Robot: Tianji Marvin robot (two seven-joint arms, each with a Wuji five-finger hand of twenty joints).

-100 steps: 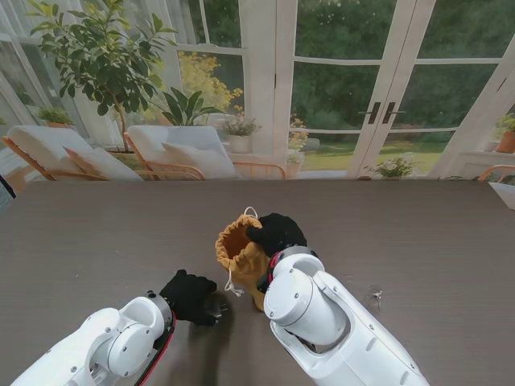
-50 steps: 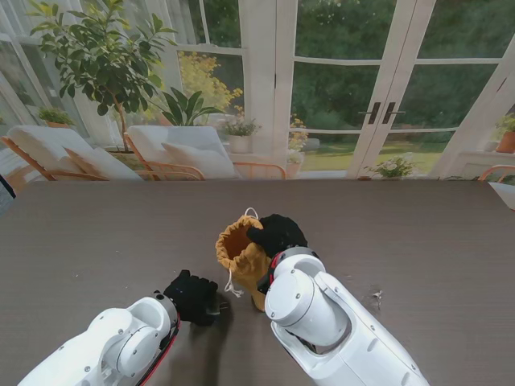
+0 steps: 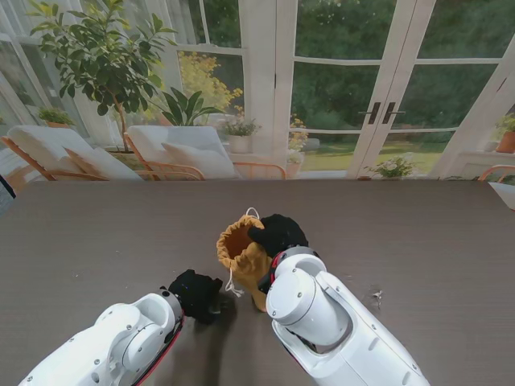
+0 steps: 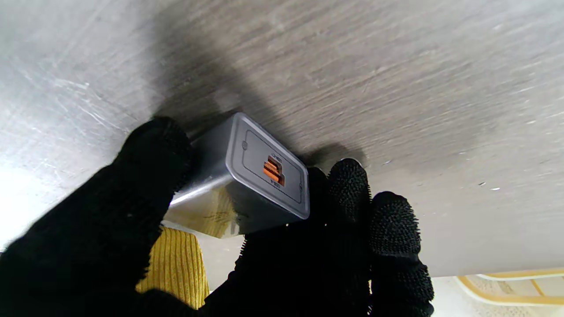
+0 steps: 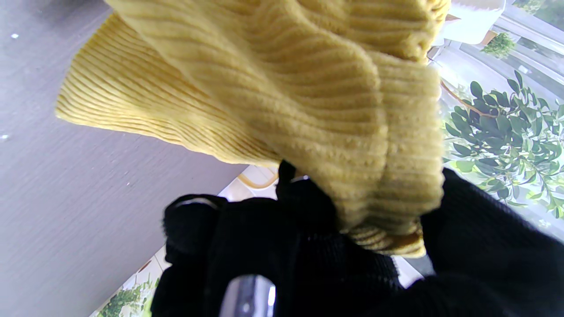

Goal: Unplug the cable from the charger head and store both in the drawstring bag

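Note:
My left hand (image 3: pixel 195 293), in a black glove, is closing on the grey charger head (image 4: pixel 246 180). The left wrist view shows its orange port facing out with nothing plugged in. This hand sits just left of the yellow knitted drawstring bag (image 3: pixel 241 256), close to the table. My right hand (image 3: pixel 278 233) is shut on the bag's rim at its right side and holds the mouth open and raised. In the right wrist view the bag's ribbed fabric (image 5: pixel 317 101) drapes over the gloved fingers (image 5: pixel 282 246). The cable is not visible in any view.
The bag's white drawstring (image 3: pixel 233 283) hangs down between the hands. A small speck (image 3: pixel 376 297) lies on the dark wooden table (image 3: pixel 96 241) to the right of my right arm. Glass doors and garden chairs stand beyond the far edge.
My left hand has crept to the right, toward the bag, closing around the charger head. The right hand and the bag have stayed still.

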